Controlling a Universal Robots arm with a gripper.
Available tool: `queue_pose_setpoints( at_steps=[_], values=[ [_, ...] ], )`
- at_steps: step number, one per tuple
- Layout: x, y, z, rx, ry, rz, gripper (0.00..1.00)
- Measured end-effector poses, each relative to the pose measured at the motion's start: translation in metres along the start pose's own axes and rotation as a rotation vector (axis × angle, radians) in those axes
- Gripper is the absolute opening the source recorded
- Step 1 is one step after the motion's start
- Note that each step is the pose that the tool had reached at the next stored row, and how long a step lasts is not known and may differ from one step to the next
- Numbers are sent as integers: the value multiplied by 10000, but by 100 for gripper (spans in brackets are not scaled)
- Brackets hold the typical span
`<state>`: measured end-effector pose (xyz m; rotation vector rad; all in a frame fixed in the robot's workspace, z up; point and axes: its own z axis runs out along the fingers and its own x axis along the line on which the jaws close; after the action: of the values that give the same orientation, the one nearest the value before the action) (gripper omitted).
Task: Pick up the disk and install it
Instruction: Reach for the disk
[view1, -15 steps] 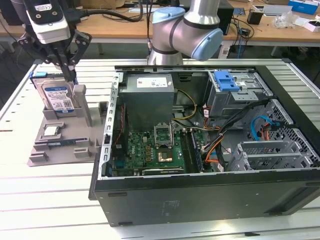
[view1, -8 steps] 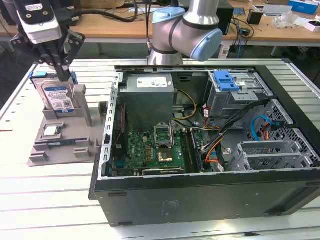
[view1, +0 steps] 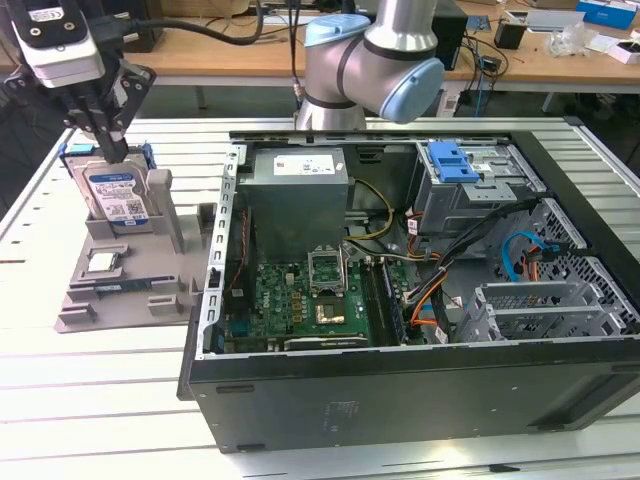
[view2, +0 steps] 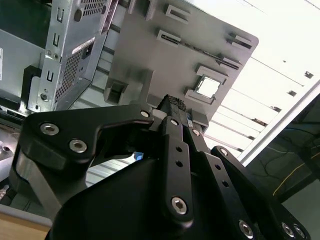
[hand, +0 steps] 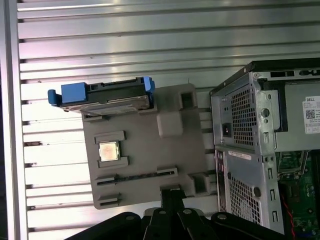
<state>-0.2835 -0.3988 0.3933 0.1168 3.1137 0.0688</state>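
Counted one open computer case (view1: 400, 400) nearest on the slatted surface (view1: 90, 390), one grey holder (view1: 130, 298) beside it, one square chip (view1: 103, 262) flat in that. Behind the chip found one disk (view1: 117, 203) upright in the holder, blue-and-white label (view1: 120, 186) unreadable. Above it saw the hand (view1: 110, 148) pressed together, pinching nothing.

Under me lies a table (view1: 90, 370) of pale metal slats, long ribs with dark grooves between them, and the light falls on it so hard that in the first wrist view the slats (hand: 115, 30) glare nearly white. Behind it, in the exterior view, runs a wooden bench (view1: 230, 55) strewn with black cables (view1: 200, 28) and small boxes (view1: 605, 12) — under that bench the room is dim. Past the table's edge, in the second wrist view, I see dark floor (view2: 300, 150) — a yellow cable (view2: 282, 172) curls across it.
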Motion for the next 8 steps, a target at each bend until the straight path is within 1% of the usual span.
queue_pose_setpoints(
  at_steps=[3, 4, 8],
  values=[
    [46, -4, -1, 0, 0, -2, 11],
    [95, -7, -3, 0, 0, -2, 11],
    [178, -13, -5, 0, 0, -1, 11]
  ],
)
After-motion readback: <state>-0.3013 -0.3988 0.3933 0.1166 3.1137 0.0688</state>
